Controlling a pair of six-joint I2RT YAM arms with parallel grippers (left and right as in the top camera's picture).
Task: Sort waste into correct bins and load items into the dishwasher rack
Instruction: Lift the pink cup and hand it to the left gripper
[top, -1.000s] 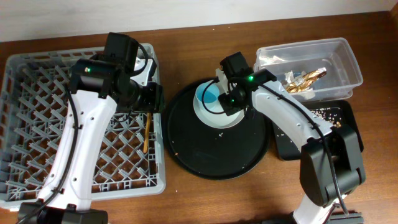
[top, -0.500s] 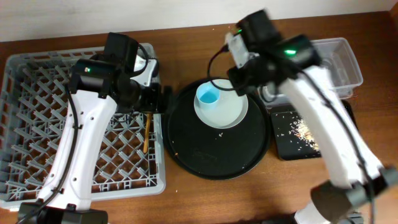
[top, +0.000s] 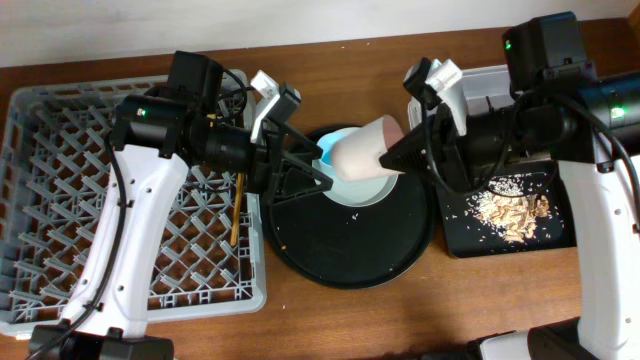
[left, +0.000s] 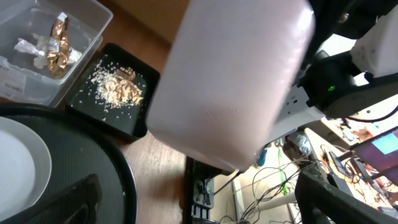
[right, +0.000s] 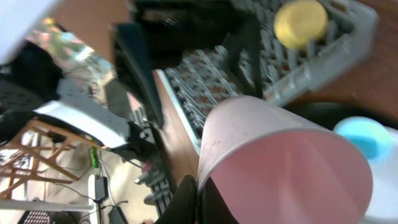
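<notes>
My right gripper (top: 393, 160) is shut on the rim of the pink cup (top: 362, 148) and holds it tilted sideways above the pale grey plate (top: 352, 190). The right wrist view shows the fingers (right: 200, 194) pinching the cup's wall (right: 292, 168). My left gripper (top: 322, 168) is open, its fingers spread beside the cup's base. The cup (left: 230, 81) fills the left wrist view above the open jaws (left: 199, 202). The light blue cup (right: 367, 137) stands on the plate. The yellow bowl (right: 300, 22) sits upside down in the grey dishwasher rack (top: 60, 200). A chopstick (top: 237, 215) lies in the rack.
The round black tray (top: 340, 245) holds the plate. The clear tub (left: 37, 68) holds the gold foil wrapper (left: 59, 37) and the white napkin (left: 28, 46). The shallow black tray (top: 458, 235) holds food scraps (top: 510, 205). My right arm covers most of the tub from overhead.
My right arm has risen and now holds the pink cup over the plate. My left gripper has swung right over the round tray with its fingers spread.
</notes>
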